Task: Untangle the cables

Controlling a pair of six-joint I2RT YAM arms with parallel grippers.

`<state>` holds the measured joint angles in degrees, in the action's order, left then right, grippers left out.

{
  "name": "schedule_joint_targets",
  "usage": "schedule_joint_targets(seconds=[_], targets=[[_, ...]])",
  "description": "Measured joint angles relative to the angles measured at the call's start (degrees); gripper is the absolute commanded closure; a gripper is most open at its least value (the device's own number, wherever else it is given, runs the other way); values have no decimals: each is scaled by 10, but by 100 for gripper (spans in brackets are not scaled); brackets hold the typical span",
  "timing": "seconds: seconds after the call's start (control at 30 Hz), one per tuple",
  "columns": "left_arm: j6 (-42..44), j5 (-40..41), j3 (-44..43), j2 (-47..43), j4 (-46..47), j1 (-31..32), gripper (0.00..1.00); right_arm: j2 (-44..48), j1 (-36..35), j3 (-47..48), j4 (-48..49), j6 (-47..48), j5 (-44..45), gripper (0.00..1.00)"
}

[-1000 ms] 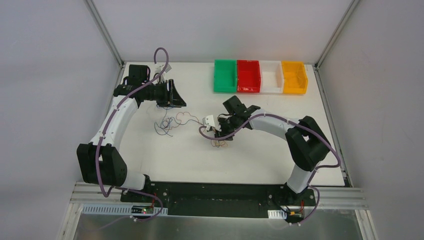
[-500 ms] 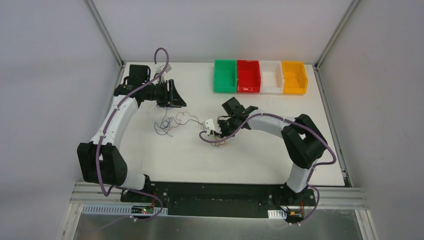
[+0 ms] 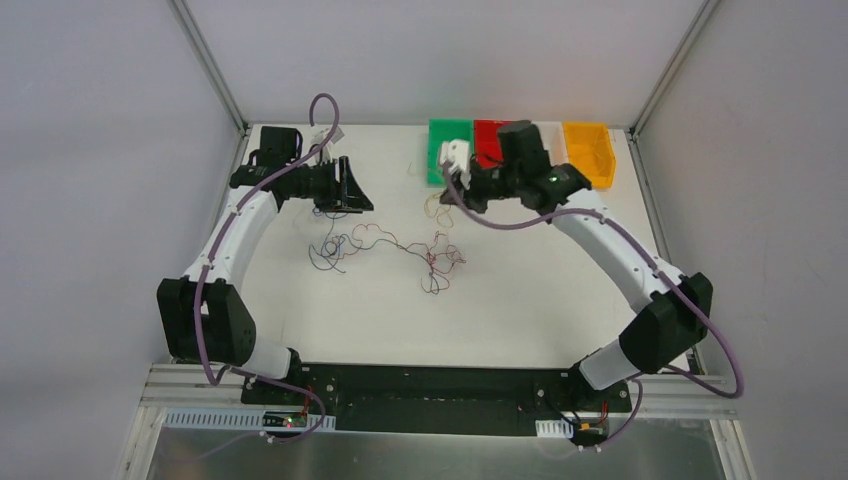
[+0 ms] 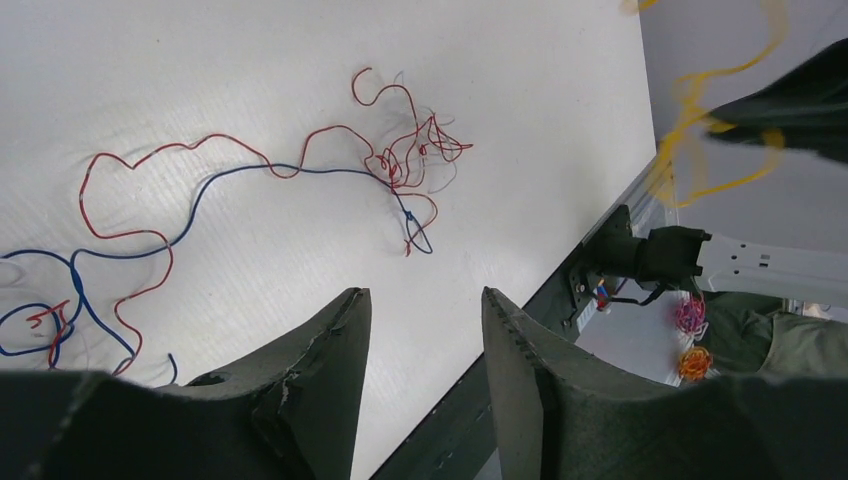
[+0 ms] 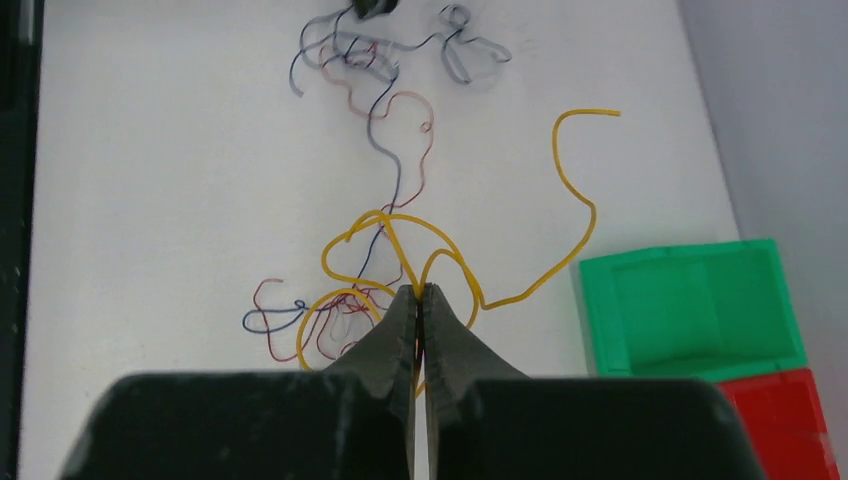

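My right gripper [image 5: 421, 290] is shut on a looped orange-yellow cable [image 5: 570, 190] and holds it above the table. In the top view that gripper [image 3: 452, 195] hangs in front of the green bin [image 3: 450, 150], the yellow cable [image 3: 436, 205] dangling below it. On the table lie red and dark blue cables [image 3: 440, 255] in a loose tangle, trailing left to a second cluster [image 3: 330, 250]. My left gripper [image 4: 425, 295] is open and holds nothing. It hovers at the back left [image 3: 348, 197], above the red cable [image 4: 180, 150] and the blue cable [image 4: 250, 175].
Four bins stand in a row at the back: green, red [image 3: 490, 165], white [image 3: 545, 140] and orange [image 3: 588, 155]. My raised right arm partly covers the red and white ones. The table's near edge meets a black base rail [image 3: 430, 390].
My right gripper has shut on the yellow cable and swung up and back from the table's middle towards the green bin, drawing the cable out of the tangle. The left arm has stayed put.
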<state>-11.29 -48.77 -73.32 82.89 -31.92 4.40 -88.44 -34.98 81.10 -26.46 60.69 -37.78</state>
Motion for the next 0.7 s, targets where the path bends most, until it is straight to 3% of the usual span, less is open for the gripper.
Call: schedule_joint_targets(seconds=[0.2, 0.4, 0.53, 0.7], targets=[[2, 9, -23, 19, 0, 0, 38, 10, 127, 118, 2, -195, -40, 100], [5, 27, -40, 25, 0, 0, 31, -89, 296, 218, 1, -347, -38, 100], [10, 32, -44, 31, -1, 0, 31, -188, 402, 275, -18, -366, -16, 100], [17, 41, -44, 42, -3, 0, 31, -304, 469, 351, -47, -322, 21, 100]])
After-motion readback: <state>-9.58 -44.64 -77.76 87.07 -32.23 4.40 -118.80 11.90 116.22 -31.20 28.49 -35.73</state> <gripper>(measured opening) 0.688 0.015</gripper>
